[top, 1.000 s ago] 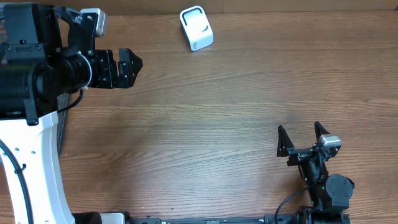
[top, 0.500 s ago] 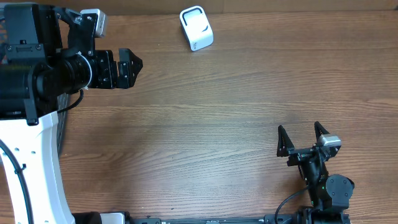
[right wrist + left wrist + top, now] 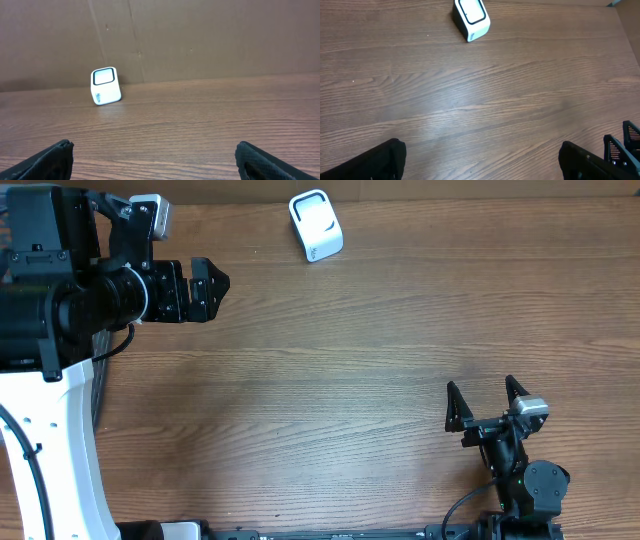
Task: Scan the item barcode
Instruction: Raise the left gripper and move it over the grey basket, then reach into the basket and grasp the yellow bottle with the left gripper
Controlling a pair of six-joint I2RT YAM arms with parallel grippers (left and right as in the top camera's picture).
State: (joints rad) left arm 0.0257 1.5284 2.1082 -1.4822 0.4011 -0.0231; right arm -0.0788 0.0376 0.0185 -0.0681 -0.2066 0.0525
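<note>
Wooden table: brown grain running side to side, filling the lower half of the view. Backdrop: plain brown panels with vertical seams, meeting the table's far edge. Scanner: small white box with a dark-framed window on its upper face, standing on the table at left of centre, just in front of the backdrop. Right gripper: jaws spread wide, nothing between them, dark fingertips showing in the bottom corners, well apart from the scanner.

The bench is showing brown wood grain, smooth and giving off a faint sheen. The scanner is looking like smooth white plastic, with a glossy window on its face. Behind it, a backboard is appearing matt brown, like cardboard.
</note>
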